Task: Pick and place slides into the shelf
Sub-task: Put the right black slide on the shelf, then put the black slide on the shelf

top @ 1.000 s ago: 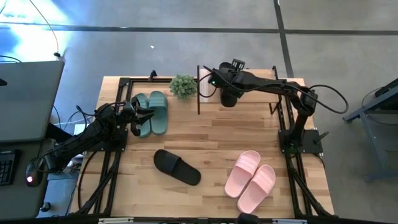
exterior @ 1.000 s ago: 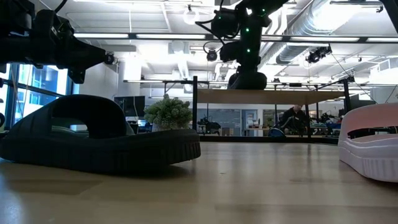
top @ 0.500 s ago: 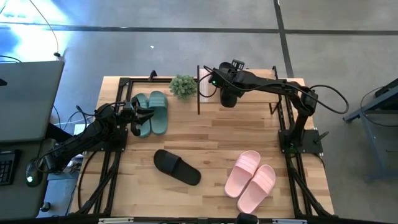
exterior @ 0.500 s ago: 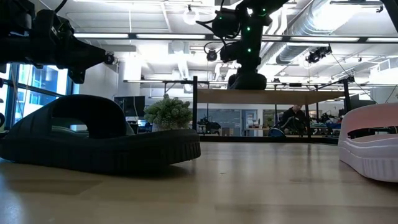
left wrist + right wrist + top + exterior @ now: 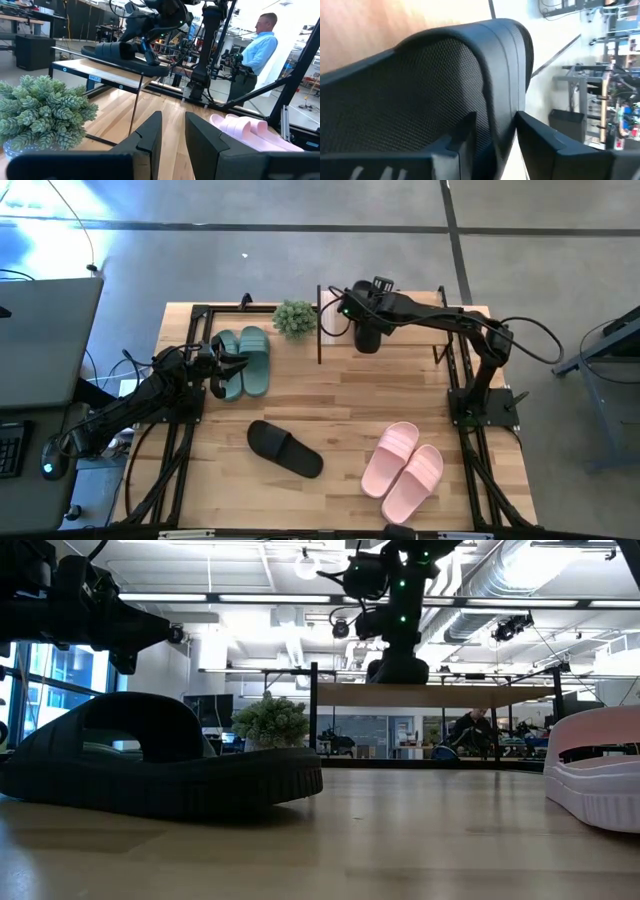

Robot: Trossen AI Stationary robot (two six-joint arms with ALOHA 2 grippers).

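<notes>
High view shows the right end effector over the shelf at the far side of the bench, its fingers parted on either side of the strap of a black slide that lies on the shelf board; whether they touch it cannot be told. Left end effector waits at the teal-green pair on the far left, fingers narrowly apart with nothing between them. A second black slide lies near the middle of the bench, the pale pink pair at the near right. A small potted plant stands just left of the shelf
</notes>
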